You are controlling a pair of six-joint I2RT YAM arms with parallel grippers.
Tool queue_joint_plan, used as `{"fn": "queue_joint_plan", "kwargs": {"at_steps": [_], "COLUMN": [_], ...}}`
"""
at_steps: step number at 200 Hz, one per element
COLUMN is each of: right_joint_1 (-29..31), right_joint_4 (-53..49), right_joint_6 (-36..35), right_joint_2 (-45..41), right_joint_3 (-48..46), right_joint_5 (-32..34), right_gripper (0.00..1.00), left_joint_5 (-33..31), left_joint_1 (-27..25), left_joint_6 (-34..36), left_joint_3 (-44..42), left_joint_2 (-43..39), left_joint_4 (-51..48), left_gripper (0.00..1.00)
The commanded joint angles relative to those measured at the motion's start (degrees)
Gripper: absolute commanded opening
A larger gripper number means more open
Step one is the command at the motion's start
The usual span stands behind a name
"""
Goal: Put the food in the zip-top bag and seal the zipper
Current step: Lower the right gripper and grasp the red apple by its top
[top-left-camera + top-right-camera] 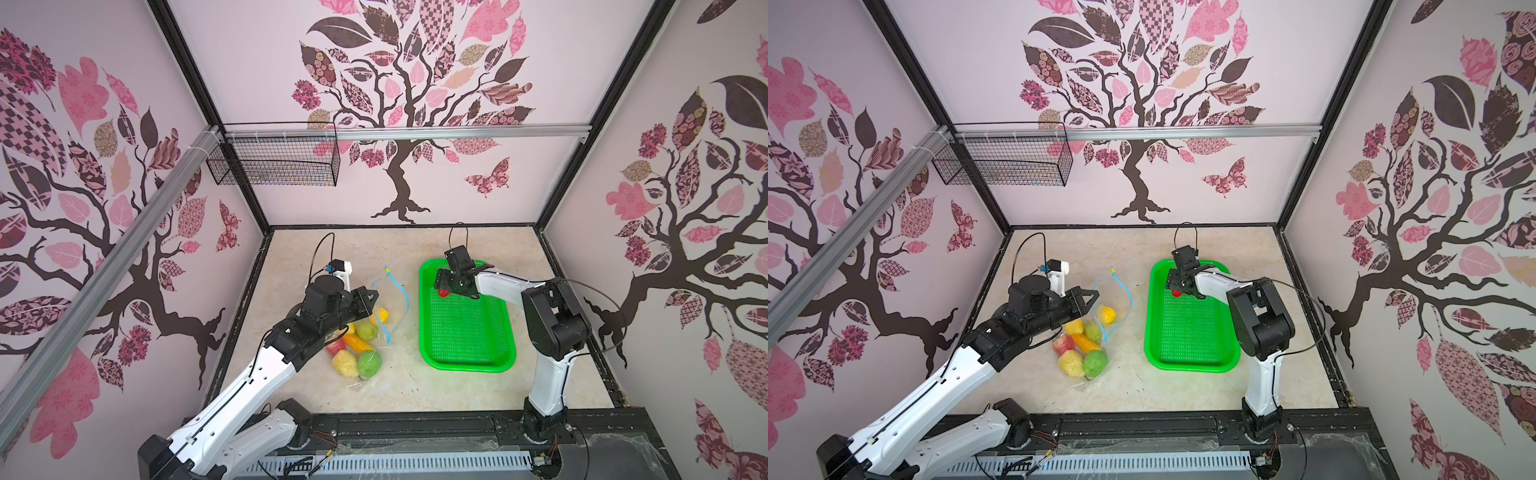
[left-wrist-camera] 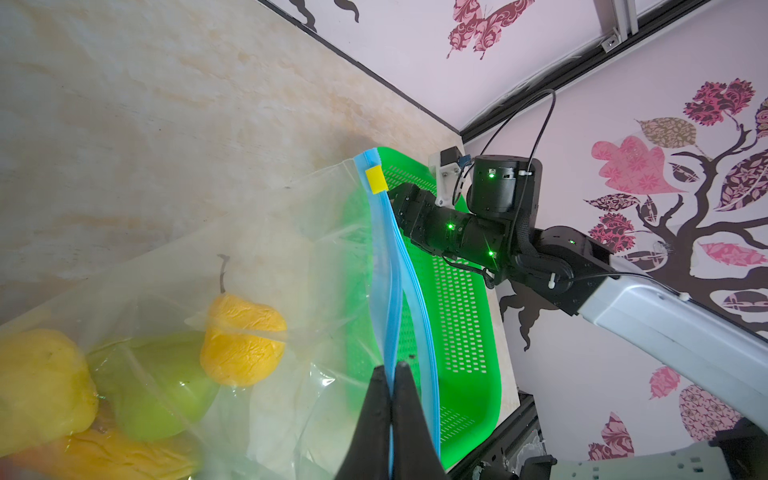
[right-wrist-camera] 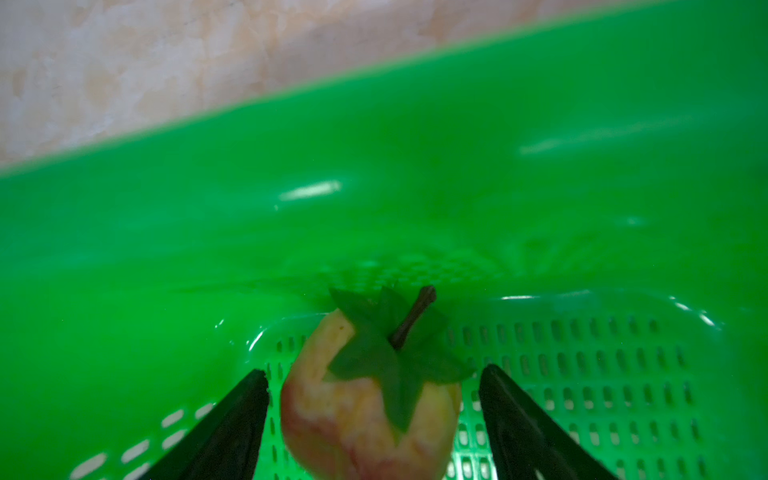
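Strawberry (image 3: 353,419) sits in the basket's (image 3: 415,187) corner, between your right fingers (image 3: 232,424), which stand wide and clear of it. Close squarely across its body, below the leaves, before lifting. Beside the basket, your left fingers (image 2: 374,415) are pinched tight on one lip of the zipper (image 2: 384,266), holding the zip-top bag (image 2: 270,224) open; keep that mouth wide.

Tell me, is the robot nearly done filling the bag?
Nearly. Done: most plastic toy fruits lie inside the clear crinkly zip-top bag. In hand: the left gripper is shut on the light-blue zipper strip; the right gripper is open around the last red toy strawberry in the green mesh basket. Left: bag it, then pull the small yellow slider shut.
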Motion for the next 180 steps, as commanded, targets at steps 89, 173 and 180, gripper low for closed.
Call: {"fn": "queue_joint_plan", "kwargs": {"at_steps": [89, 173, 180], "right_joint_1": [-0.20, -0.07, -0.02], "right_joint_4": [-1.76, 5.35, 5.54], "right_joint_6": [-0.31, -7.91, -8.32], "right_joint_2": [-2.81, -28.96, -30.80], "right_joint_3": [-0.22, -12.50, -12.35], "right_joint_5": [1.68, -13.72, -16.35], "right_gripper": [0.55, 0.55, 0.54], "left_joint_5": [0.07, -0.02, -0.06], "left_joint_1": [0.28, 0.43, 0.44], "left_joint_6": [0.39, 1.00, 1.17], "left_joint_3": [0.01, -0.57, -0.64], "left_joint_2": [-0.30, 0.45, 0.50], "left_joint_4": [0.33, 0.77, 0.75], "left_gripper": [0.00, 0.00, 0.00]}}
